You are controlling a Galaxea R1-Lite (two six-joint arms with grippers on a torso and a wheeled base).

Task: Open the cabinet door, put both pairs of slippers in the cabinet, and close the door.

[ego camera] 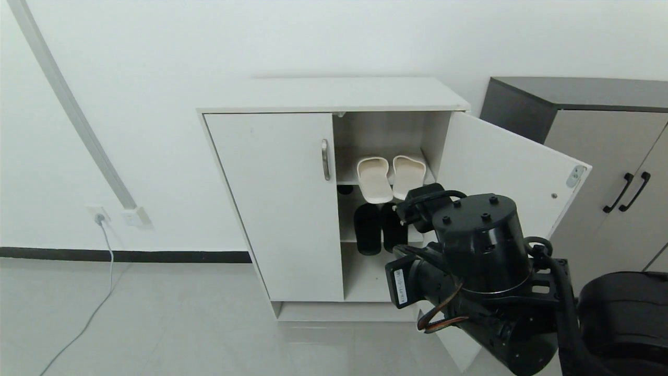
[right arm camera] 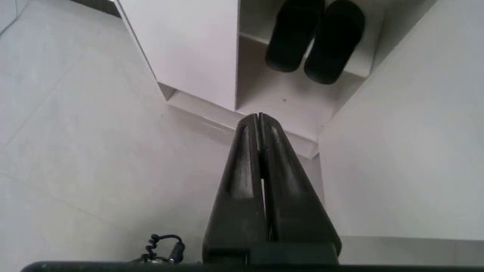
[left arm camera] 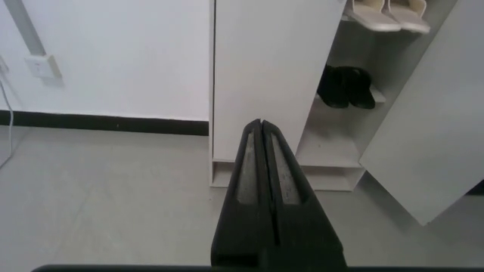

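The white cabinet (ego camera: pixel 334 94) has its right door (ego camera: pixel 501 167) swung open and its left door (ego camera: pixel 276 203) closed. A cream pair of slippers (ego camera: pixel 389 175) lies on the upper shelf. On the shelf below sits a black pair of slippers (ego camera: pixel 373 227). My right arm (ego camera: pixel 469 245) is in front of the open door, low by the cabinet's right half. My right gripper (right arm camera: pixel 259 117) is shut on nothing above the floor, short of the black slippers (right arm camera: pixel 314 34). My left gripper (left arm camera: pixel 262 125) is shut and empty, facing the cabinet's base from farther back.
A grey cabinet (ego camera: pixel 600 156) with black handles stands right of the open door. A wall socket (ego camera: pixel 99 215) with a trailing cable is at the left. Bare floor (ego camera: pixel 156 324) spreads in front and to the left of the cabinet.
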